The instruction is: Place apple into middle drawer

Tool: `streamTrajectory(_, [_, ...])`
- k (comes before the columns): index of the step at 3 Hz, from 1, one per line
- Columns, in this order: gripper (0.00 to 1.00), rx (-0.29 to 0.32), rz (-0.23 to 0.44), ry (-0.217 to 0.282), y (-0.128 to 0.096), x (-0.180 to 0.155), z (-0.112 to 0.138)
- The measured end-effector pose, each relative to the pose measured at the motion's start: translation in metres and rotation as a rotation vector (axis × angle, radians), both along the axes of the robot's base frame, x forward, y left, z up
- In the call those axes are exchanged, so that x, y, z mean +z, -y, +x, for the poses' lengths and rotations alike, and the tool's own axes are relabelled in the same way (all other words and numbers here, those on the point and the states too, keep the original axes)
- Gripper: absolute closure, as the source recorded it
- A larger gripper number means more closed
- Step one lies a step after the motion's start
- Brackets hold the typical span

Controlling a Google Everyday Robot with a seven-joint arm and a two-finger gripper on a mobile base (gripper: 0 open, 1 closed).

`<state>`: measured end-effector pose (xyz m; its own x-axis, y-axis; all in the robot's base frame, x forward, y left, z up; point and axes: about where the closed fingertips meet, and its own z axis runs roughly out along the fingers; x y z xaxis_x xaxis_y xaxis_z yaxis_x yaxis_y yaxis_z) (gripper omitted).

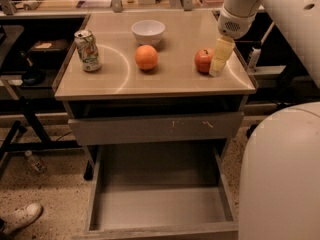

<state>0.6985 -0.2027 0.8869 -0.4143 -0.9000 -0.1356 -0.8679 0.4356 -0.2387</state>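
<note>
The red apple [203, 60] stands on the right side of the cabinet top [165, 79]. My gripper [220, 57], pale yellow under a white wrist, hangs down right beside the apple on its right, clear of its skin. The middle drawer [160, 206] is pulled far out below the cabinet; its flat grey floor is bare. Above it, the drawer with a pale-scratched front panel [155, 127] sticks out only a little.
An orange [146, 57] sits mid-top, a white bowl [148, 31] behind it, a soda can [88, 50] at the left. My white arm and body [280, 174] fill the right side. A shoe [20, 218] and a bottle [35, 161] lie on the floor at left.
</note>
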Motion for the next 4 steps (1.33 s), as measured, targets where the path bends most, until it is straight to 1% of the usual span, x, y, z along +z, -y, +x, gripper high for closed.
streamTrajectory(1, [0.0,0.024,0.036,-0.02,-0.027,-0.005,0.006])
streamTrajectory(2, [0.0,0.05,0.056,-0.037,-0.049,-0.011,0.011])
streamTrajectory(3, [0.0,0.071,0.063,-0.049,-0.063,-0.018,0.016])
streamTrajectory(4, [0.0,0.053,0.057,-0.058,-0.057,-0.028,0.024])
